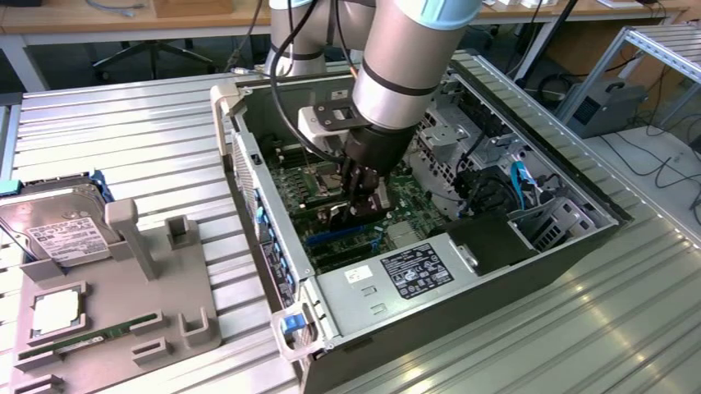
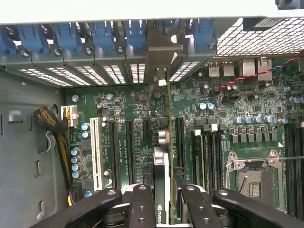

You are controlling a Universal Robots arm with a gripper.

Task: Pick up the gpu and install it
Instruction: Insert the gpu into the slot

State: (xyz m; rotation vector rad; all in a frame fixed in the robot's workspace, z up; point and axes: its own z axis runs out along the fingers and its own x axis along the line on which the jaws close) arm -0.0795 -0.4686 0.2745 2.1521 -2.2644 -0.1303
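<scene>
— Inside the open computer case (image 1: pixel 438 275), hanging low over the green board (image 2: pixel 223 99) and gripping the gpu (image 2: pixel 161 175) with the gripper (image 2: pixel 164 209), fingers (image 2: pixel 142 204) closed narrow on its upper edge.

— Holding it in which way?

— Holding it upright, on its thin edge, running along between the long black slots (image 2: pixel 129 142), to one side of the chip socket (image 2: pixel 251 178). Pointing the silver bracket (image 2: pixel 161 54) at the back wall, just under the row of blue clips (image 2: pixel 102 33). Not managing to tell whether touching a slot already or hovering just above.

— Fearing what from here?

— Fearing first a small misalignment. Pushing down with the contact edge sitting just beside the slot, not over it, and so probably bending the card or scraping the board.

— And the bracket?

— Possibly catching on the back wall or on a clip, then tilting the whole card and seating only one end.

— Anything about the grip itself?

— Yes. Gripping only a narrow part at the top, so risking a slip or a turn between the fingers when meeting resistance. Also working very close to the neighbouring parts, so perhaps knocking them.

— And outside the case?

— Seeing no danger there: only a hard drive (image 1: pixel 55 230), a processor chip and a memory stick (image 1: pixel 77 341) on the grey holder (image 1: pixel 164 320), well apart.
</scene>
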